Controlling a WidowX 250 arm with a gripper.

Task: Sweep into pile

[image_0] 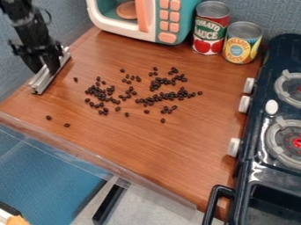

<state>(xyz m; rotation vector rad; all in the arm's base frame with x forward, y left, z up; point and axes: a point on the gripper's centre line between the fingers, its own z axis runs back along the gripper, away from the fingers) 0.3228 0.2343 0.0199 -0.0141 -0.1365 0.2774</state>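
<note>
Beans (pixel 101 92), dark and loosely scattered on the wooden counter (pixel 153 145), lie right of the claw (pixel 45 70), which is clamped on a metal bar (pixel 42 83); one stray bean sits nearer it. Beyond, up and right of the claw, stand the toy microwave (pixel 166 37), red can (pixel 210 27) and yellow can (pixel 241 43); farthest right, the stove (pixel 258 154).

- A toy kitchen, set up on a wood-look counter (pixel 147 147).
- A play microwave (pixel 185 19), teal and white, with chunky coral buttons.
- A dark toy stove (pixel 257 154) with grey burner rings (pixel 272 139) and white knobs (pixel 234 147).
- Tomato sauce can (pixel 210 27) and pineapple can (pixel 241 43), standing beside the microwave.
- Blue-grey wall (pixel 250 9) behind.
</note>
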